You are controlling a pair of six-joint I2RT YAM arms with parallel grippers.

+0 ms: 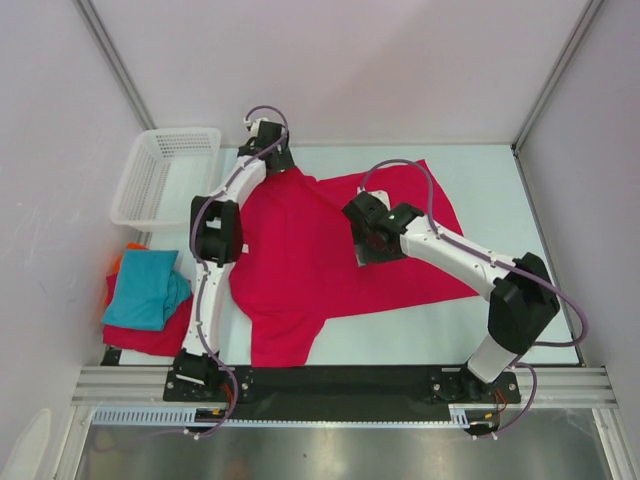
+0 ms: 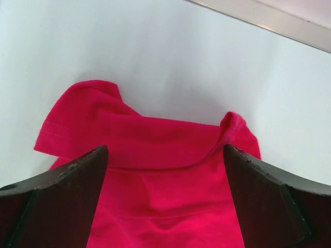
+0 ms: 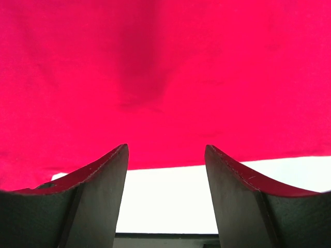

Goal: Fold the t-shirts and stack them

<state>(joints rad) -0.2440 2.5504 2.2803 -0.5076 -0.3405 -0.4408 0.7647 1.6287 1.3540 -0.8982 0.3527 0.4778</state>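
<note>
Large crimson t-shirt (image 1: 300,260) spread mostly flat across the middle of the table (image 1: 500,190): soft matt knit, broad shallow creases, one wide flap reaching toward 2 o'clock and a narrower part running down to 6 o'clock near the arms' bases. Bunched and rumpled at its 12 o'clock edge, with a stitched hem curling up off the bare surface. Over that rumpled edge, left gripper (image 2: 165,155), jaws spread wide, dark ribbed fingers (image 2: 62,201) standing either side of the cloth without pinching it. Toward 3 o'clock of the shirt's centre, right gripper (image 3: 165,155), likewise parted, dark scuffed fingers poised over a straight edge of the cloth, not clamped on it. Off at 8 o'clock from the big shirt, folded teal t-shirt (image 1: 145,290) lying on a folded red t-shirt (image 1: 150,338), with a sliver of orange t-shirt (image 1: 118,262) peeking out at the pile's 11 o'clock. At 10 o'clock, white plastic mesh basket (image 1: 165,175), rectangular, with open lattice walls. Table pale, smooth, faintly glossy.
</note>
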